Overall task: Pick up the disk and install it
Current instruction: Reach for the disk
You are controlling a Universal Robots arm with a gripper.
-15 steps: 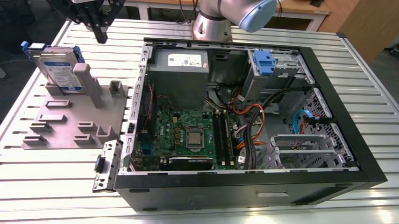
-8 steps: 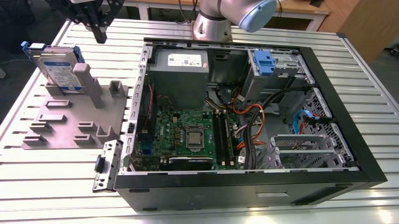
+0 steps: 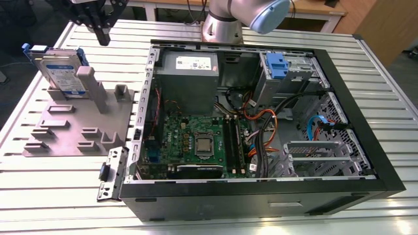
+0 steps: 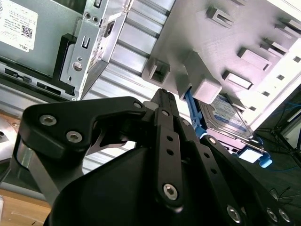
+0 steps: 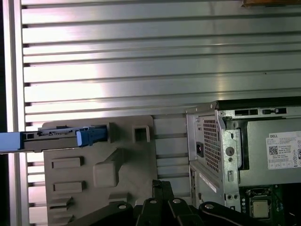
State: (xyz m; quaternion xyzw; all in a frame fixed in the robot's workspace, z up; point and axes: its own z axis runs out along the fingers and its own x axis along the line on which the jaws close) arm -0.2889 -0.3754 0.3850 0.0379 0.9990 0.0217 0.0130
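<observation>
The disk [image 3: 62,69] stands upright in the grey holder [image 3: 68,129], exterior view's left; the end effector [image 3: 103,39] hovers nearby, fingers together, empty; best to open wide and grip the flat faces squarely.

A grey post [image 3: 95,90] on the holder [image 3: 65,125] hides one lower corner of the disk [image 3: 60,68]. In the second wrist view the gripper [image 4: 162,92] covers part of it. The arm [image 3: 238,19] is cut off at the exterior view's top.
</observation>
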